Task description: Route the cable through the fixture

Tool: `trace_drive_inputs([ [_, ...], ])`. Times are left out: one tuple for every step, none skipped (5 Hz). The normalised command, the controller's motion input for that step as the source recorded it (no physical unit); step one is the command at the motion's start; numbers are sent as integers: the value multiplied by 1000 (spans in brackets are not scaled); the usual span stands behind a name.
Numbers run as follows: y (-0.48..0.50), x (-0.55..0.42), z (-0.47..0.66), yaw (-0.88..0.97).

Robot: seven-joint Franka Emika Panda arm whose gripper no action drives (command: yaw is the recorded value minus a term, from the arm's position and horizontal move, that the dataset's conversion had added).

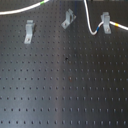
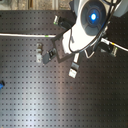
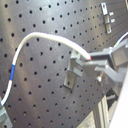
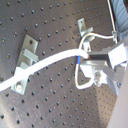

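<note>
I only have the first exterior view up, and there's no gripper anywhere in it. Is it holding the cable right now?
Observer: It looks so. In the first wrist view the gripper is closed on the cable partway along its length.
Operator: Is it anywhere near a clip?
Observer: In the first wrist view a silver clip sits right beside the gripper's tips. I can't tell which of the three it is.
Operator: And where's the arm?
Observer: In the second exterior view the arm hangs over the upper middle of the board.
</note>
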Motion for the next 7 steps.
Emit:
trace_drive_inputs([
  [139, -330, 351, 0],
  [61, -365, 265, -31],
  [-36, -386, 235, -126],
  [6, -354, 322, -331],
  [220, -212, 339, -254],
  [349, -76, 363, 0],
  [305, 2, 419, 97],
])
